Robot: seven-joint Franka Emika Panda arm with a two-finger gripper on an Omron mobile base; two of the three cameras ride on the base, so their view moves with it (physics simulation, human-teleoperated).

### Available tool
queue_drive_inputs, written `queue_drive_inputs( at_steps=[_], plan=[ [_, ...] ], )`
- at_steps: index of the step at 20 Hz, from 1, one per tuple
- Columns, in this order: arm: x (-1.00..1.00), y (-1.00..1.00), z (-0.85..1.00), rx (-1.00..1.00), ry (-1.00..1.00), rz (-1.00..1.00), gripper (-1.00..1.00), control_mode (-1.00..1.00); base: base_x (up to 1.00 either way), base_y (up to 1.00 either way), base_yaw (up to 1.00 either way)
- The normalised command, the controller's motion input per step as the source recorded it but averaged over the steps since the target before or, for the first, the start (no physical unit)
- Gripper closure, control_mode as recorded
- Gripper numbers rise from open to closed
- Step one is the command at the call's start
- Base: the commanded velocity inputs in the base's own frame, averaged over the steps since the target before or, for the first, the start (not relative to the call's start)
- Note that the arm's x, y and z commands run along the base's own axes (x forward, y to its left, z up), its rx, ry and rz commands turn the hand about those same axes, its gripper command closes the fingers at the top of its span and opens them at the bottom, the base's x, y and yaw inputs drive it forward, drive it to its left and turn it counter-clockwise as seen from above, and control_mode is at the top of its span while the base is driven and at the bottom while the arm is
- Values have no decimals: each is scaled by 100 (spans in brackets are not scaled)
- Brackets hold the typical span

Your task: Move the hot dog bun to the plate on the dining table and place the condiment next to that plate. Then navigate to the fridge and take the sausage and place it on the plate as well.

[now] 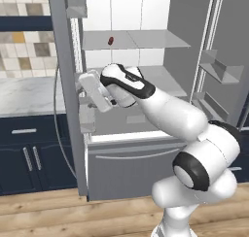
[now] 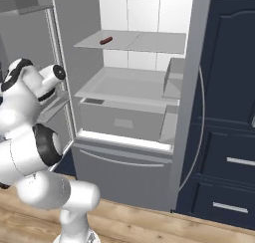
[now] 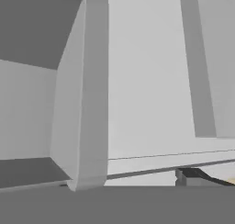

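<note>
The grey fridge (image 1: 131,168) stands in front of me with both upper doors swung open, showing white inner shelves. The sausage (image 1: 111,40), a short dark red-brown cylinder, lies on the upper shelf near its left side, also visible as the sausage (image 2: 105,40). My gripper (image 1: 86,85) hangs lower and left of it, at the middle shelf's height, turned toward the open left door. In the hand view a dark fingertip (image 3: 188,176) stands far to the right; the gripper is open with nothing in it. The hot dog bun, plate, condiment and dining table are out of view.
The open left door (image 1: 65,95) with its bins is close beside the hand. The right door (image 1: 226,66) stands open too. A marble counter (image 1: 24,97) over navy cabinets lies left; tall navy cabinets (image 2: 229,117) stand right. A grey inner drawer (image 2: 122,120) sits below the shelves.
</note>
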Motion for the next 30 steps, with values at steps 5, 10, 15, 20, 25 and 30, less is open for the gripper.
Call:
queue_drive_inputs(
  at_steps=[5,10,15,20,25,30],
  plan=[
    [-8,-85,0,0,-1,-7,-100,-100,0,0,0],
    [-30,-91,0,-2,-1,-14,-100,-100,0,0,0],
    [-51,-75,0,-21,-4,-23,-100,-100,0,0,0],
    [-45,-83,-1,-27,-3,-15,-100,-100,0,0,0],
    [-59,-67,0,-32,-5,-20,-100,-100,0,0,0],
    [-41,-53,0,-43,-4,-12,-100,-100,0,0,0]
  ],
)
